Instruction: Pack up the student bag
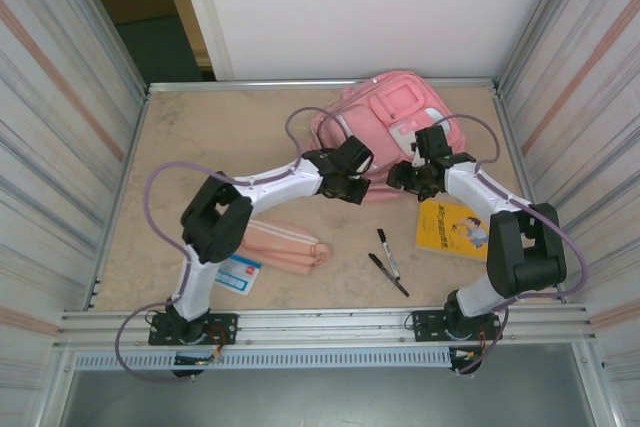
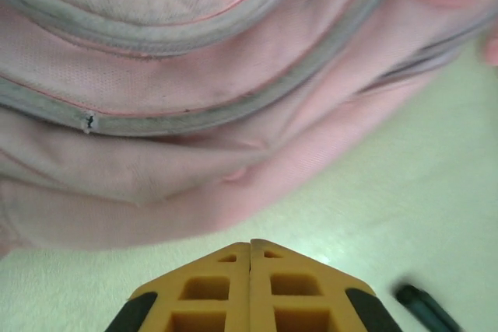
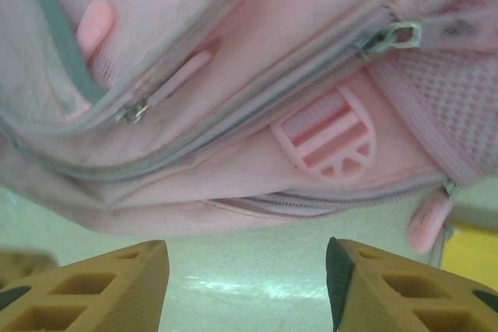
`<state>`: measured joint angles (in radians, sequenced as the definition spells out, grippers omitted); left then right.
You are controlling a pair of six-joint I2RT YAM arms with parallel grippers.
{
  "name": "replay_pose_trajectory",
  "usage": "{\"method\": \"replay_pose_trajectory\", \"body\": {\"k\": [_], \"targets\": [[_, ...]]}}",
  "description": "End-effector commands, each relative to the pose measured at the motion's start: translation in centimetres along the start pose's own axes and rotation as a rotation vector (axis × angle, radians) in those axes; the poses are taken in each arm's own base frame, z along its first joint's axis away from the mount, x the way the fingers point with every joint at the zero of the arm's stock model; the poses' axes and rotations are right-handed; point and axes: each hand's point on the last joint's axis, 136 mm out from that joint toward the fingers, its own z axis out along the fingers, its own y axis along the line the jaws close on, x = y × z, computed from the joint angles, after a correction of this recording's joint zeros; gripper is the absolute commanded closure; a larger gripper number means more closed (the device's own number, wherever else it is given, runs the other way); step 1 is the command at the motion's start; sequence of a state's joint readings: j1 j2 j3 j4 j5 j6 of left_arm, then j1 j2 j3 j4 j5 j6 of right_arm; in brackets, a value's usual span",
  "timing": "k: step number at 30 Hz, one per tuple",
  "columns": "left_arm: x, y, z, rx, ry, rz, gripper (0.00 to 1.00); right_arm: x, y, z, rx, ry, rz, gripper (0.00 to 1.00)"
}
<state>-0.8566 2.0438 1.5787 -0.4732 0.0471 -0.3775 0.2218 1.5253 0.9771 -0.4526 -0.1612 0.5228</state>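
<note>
The student bag [image 1: 392, 112], a large pink backpack with grey zips, lies at the back middle of the table. My left gripper [image 1: 362, 187] hovers at its near edge. In the left wrist view that gripper [image 2: 250, 243] is shut, orange fingers pressed together with nothing between them, just short of the bag's [image 2: 233, 114] fabric. My right gripper [image 1: 396, 181] faces the same edge from the right. It [image 3: 247, 270] stands open over bare table, below the bag's [image 3: 233, 169] lower zip and pink buckle [image 3: 327, 134], touching nothing.
A yellow book [image 1: 452, 229] lies right of centre. Two black markers [image 1: 388, 255] rest near the front, and one marker [image 2: 424, 310] also appears in the left wrist view. A pink pencil pouch [image 1: 285, 245] and a blue-white card [image 1: 238, 275] lie under the left arm. Metal rails enclose the table.
</note>
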Motion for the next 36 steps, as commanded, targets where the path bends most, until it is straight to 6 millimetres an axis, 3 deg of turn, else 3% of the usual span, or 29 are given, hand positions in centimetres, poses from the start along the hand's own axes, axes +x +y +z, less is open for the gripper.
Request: {"method": "replay_pose_trajectory", "body": {"k": [1,4,7,13,17,22,26,29,36], "targets": [[-2.6,-2.1,-3.2,0.181,-0.112,0.005,1.0,0.8,0.7,-0.3,-0.027,0.058,0.346,0.45],[-2.3,-2.2,-3.1,0.213,-0.144,0.02,1.0,1.5,3.1,1.4,-0.128,0.128,0.468,0.47],[-2.2,-1.9,-2.7,0.204,-0.133,0.01,1.0,1.2,4.0,3.1,-0.126,0.143,0.505,0.48],[-2.3,-1.7,-2.3,0.196,-0.133,0.006,0.87,0.2,3.4,6.4,-0.074,0.135,0.544,0.53],[-2.0,-1.6,-2.2,0.19,-0.14,0.035,0.69,0.1,3.4,7.6,-0.078,0.144,0.568,0.73],[-2.2,-0.9,-3.0,0.156,-0.184,0.095,0.62,-1.2,4.9,5.2,-0.143,0.112,0.541,1.0],[-3.0,-0.2,-3.9,0.172,-0.272,0.194,0.59,-2.5,6.6,2.6,-0.21,0.098,0.494,1.0],[-3.5,-0.4,-4.1,0.193,-0.337,0.259,0.58,-2.6,7.3,1.9,-0.257,0.114,0.5,1.0],[-4.7,-0.4,-2.5,0.157,-0.386,0.319,0.55,-2.9,9.8,0.5,-0.363,0.145,0.477,1.0]]}}
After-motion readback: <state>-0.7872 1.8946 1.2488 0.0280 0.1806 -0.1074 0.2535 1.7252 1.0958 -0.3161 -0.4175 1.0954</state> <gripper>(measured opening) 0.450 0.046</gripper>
